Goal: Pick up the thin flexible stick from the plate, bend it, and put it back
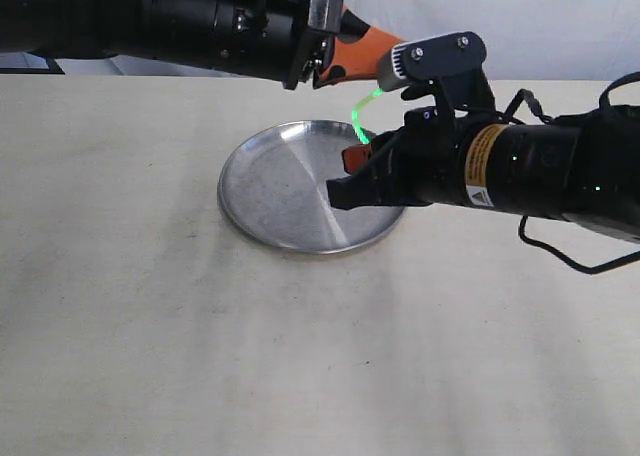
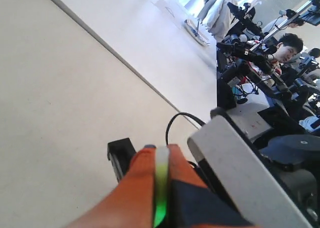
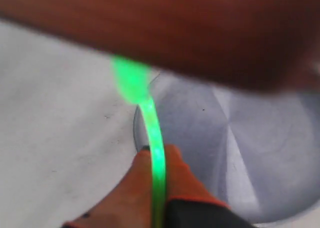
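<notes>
The thin flexible stick (image 1: 361, 112) glows bright green and curves in a bend above the far right rim of the plate (image 1: 270, 191). Both grippers are shut on it, one at each end. My left gripper (image 1: 372, 62) holds the upper end, orange fingers pinching the stick (image 2: 160, 183). My right gripper (image 1: 358, 154) holds the lower end just over the plate, and the stick (image 3: 157, 163) rises from between its orange fingers toward the blurred left gripper overhead. The silver plate (image 3: 270, 158) lies below, nothing on it.
The beige tabletop (image 1: 150, 326) spreads around the plate. The right arm's black body (image 1: 530, 166) and its cable (image 1: 560, 251) lie to the plate's right. Beyond the table's edge, the left wrist view shows other equipment and a person (image 2: 287, 43).
</notes>
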